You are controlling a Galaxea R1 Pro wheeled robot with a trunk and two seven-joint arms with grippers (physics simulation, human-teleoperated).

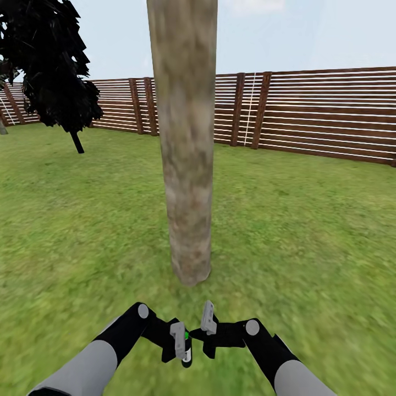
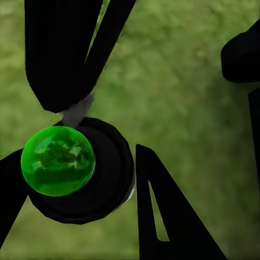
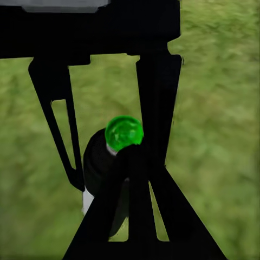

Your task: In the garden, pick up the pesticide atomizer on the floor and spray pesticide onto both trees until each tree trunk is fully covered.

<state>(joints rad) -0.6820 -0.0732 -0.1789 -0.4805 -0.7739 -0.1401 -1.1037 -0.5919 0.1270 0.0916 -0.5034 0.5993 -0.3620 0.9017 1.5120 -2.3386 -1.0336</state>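
We stand before the tree trunk [image 1: 187, 165], atomizer [image 1: 187, 352] gripped in our closed left hand [image 1: 182, 345]; right hand [image 1: 204, 329] closed, empty. No pesticide specks visible; spraying remains.

A thick tree trunk [image 1: 186, 143] of pale grey-brown mottled bark stands upright on the green lawn [image 1: 308, 231], bare of branches, with the brown slatted fence [image 1: 324, 113] behind it. In the foreground, the atomizer [image 1: 187, 352], a black bottle with a glossy green ball top [image 2: 58, 160], sits between the left gripper's [image 1: 179, 344] fingers.
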